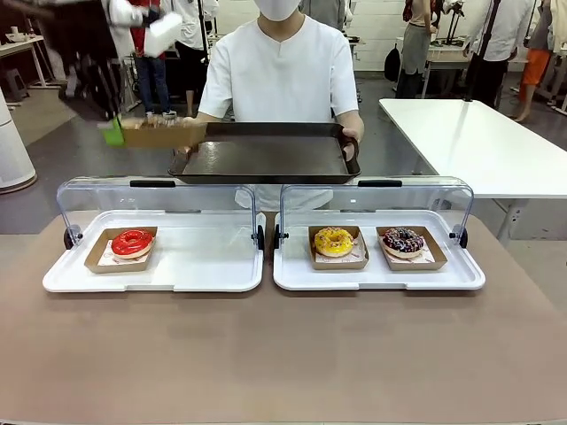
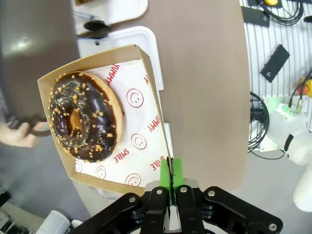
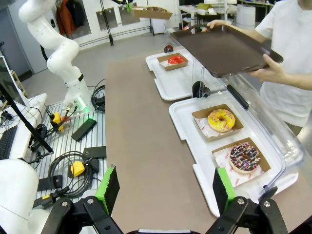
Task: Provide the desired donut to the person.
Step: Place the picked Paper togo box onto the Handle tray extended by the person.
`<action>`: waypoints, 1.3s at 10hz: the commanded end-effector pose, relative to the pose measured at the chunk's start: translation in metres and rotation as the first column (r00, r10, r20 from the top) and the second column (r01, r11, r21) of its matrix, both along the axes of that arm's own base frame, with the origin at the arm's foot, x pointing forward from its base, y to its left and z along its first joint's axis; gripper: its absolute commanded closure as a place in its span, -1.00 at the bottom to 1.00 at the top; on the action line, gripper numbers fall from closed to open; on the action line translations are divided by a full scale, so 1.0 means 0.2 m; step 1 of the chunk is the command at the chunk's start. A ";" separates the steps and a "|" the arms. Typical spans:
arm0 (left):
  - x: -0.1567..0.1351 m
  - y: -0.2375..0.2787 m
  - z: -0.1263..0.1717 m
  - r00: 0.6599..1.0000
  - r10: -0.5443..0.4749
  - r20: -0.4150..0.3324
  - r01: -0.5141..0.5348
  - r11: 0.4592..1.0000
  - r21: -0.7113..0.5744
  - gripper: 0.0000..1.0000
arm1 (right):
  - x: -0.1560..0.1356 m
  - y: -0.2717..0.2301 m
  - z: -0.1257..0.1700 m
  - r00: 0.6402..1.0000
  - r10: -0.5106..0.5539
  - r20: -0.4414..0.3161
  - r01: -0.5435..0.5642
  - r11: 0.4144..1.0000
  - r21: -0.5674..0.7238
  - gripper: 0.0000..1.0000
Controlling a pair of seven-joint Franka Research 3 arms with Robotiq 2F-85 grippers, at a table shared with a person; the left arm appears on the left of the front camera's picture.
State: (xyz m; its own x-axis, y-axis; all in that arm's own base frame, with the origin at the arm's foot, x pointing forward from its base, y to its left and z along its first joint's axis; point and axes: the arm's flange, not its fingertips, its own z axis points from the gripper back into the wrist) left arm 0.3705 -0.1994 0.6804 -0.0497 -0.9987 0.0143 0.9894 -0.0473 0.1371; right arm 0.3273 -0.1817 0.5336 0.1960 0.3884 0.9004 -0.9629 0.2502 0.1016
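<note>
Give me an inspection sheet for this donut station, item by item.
Surface: brown table carrying two white display trays, lids raised.
Job's things: nut-topped chocolate donut in a cardboard boat, in the air near the dark serving tray the person holds.
Clutter: red donut, yellow donut, sprinkled donut in the display trays.
Grippers: left gripper shut on the boat's edge; right gripper open, empty.
Cables: black cables on the slatted rack beside the table.
Surroundings: white table, bystanders behind.

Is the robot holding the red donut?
No, the left claw pinches the cardboard box with the chocolate donut, while the red donut lies on the white tray.
</note>
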 end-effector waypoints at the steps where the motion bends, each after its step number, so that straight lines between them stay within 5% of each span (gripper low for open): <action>1: 0.10 -0.10 0.16 0.997 -0.057 0.052 0.054 0.998 0.045 0.97 | 0.00 0.00 0.00 1.000 0.006 0.008 -0.007 1.000 0.014 -1.00; 4: 0.36 -0.33 0.15 0.991 -0.107 0.078 0.104 0.994 0.043 0.97 | 0.00 0.00 0.00 1.000 0.006 0.008 -0.007 1.000 0.014 -1.00; 7: 0.66 -0.42 0.03 0.991 -0.049 0.128 0.044 0.998 0.042 0.97 | 0.00 0.00 0.00 1.000 0.006 0.008 -0.007 1.000 0.014 -1.00; 13: 1.01 -0.35 -0.28 0.998 -0.042 0.040 0.042 0.999 -0.012 0.97 | 0.00 0.00 0.00 1.000 0.006 0.008 -0.007 1.000 0.014 -1.00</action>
State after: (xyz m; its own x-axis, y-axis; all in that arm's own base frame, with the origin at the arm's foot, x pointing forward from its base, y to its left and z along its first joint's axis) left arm 0.5663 -0.2700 0.6183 -0.0886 -0.9960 -0.0103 0.9793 -0.0890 0.1817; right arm 0.3272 -0.1817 0.5339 0.1956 0.3887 0.9004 -0.9629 0.2503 0.1011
